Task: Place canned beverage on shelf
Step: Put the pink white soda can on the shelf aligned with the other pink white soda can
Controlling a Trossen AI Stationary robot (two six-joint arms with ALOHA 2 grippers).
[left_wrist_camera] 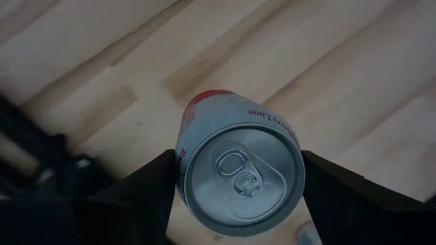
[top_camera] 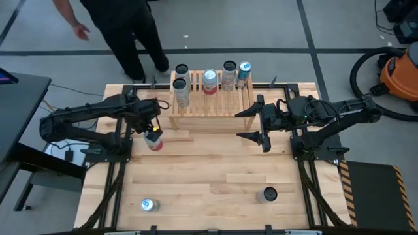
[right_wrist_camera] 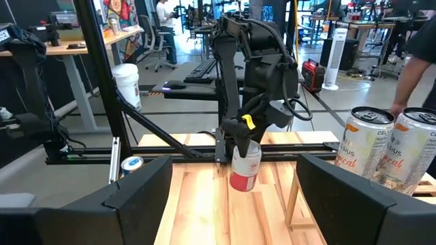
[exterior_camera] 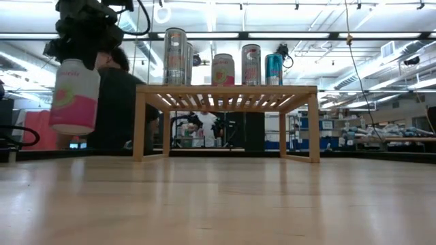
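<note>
A white and pink-red can point(exterior_camera: 73, 95) hangs in the air left of the shelf, with my left gripper point(top_camera: 151, 132) shut on it. The shelf point(top_camera: 209, 104), a low light-wood rack with a slatted top, stands at the table's far middle. Several cans point(top_camera: 209, 79) stand upright on its top. My right gripper point(top_camera: 249, 124) hovers open and level beside the shelf's right end, holding nothing. In the right wrist view its fingers frame the left arm and the held can point(right_wrist_camera: 245, 169). My left gripper pinches the can between its two fingers at the top end, on opposite sides of the wall just under the rim point(left_wrist_camera: 182, 163). The fingers point(left_wrist_camera: 146, 187) come from above, pointing steeply down. The can hangs below them nearly upright, lid up, clear of the table.
Two more cans stand near the table's front edge, one at the left point(top_camera: 149, 205) and one at the right point(top_camera: 266, 194). A person point(top_camera: 124, 26) stands beyond the far edge. An orange vacuum point(top_camera: 400, 70) sits off the table at the right.
</note>
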